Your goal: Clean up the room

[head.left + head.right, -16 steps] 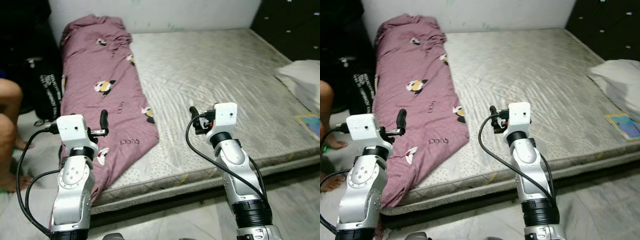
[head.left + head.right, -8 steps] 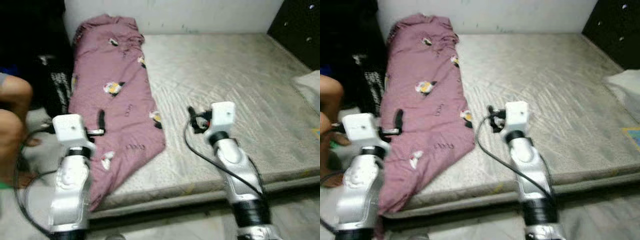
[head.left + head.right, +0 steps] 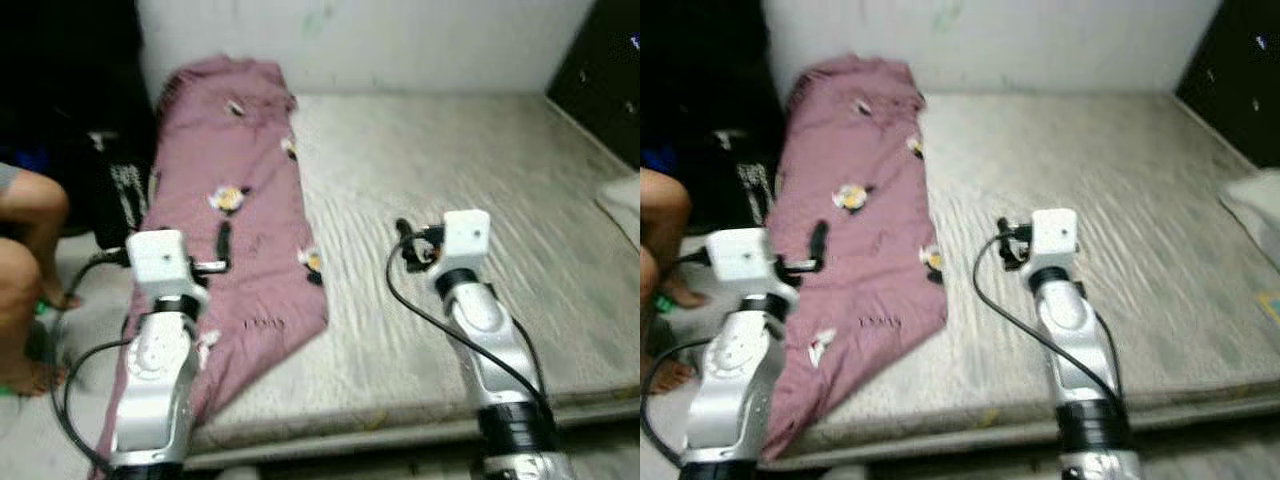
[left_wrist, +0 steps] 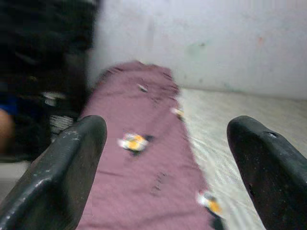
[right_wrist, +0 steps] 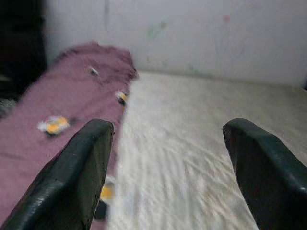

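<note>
- The mauve, bird-printed cloth blanket [image 3: 235, 230] lies lengthwise along the left side of the bare grey quilted mattress [image 3: 450, 170], its near end drooping over the mattress edge.
- The left gripper [image 3: 224, 246] is raised over the blanket's near part, its black fingers [image 4: 62, 167] spread wide with nothing between them; the wrist view looks straight up the cloth.
- The right gripper [image 3: 408, 243] hangs over bare mattress just right of the blanket, its fingers [image 5: 76, 172] likewise spread and empty.
- One blanket, one mattress, two grippers.
- A person's bare legs [image 3: 25, 270] sit at the left, beside a black bag [image 3: 115, 185].
- A white pillow [image 3: 625, 200] rests at the mattress's right edge; a dark panel [image 3: 605, 70] stands behind it.
- The head views are slightly blurred.
</note>
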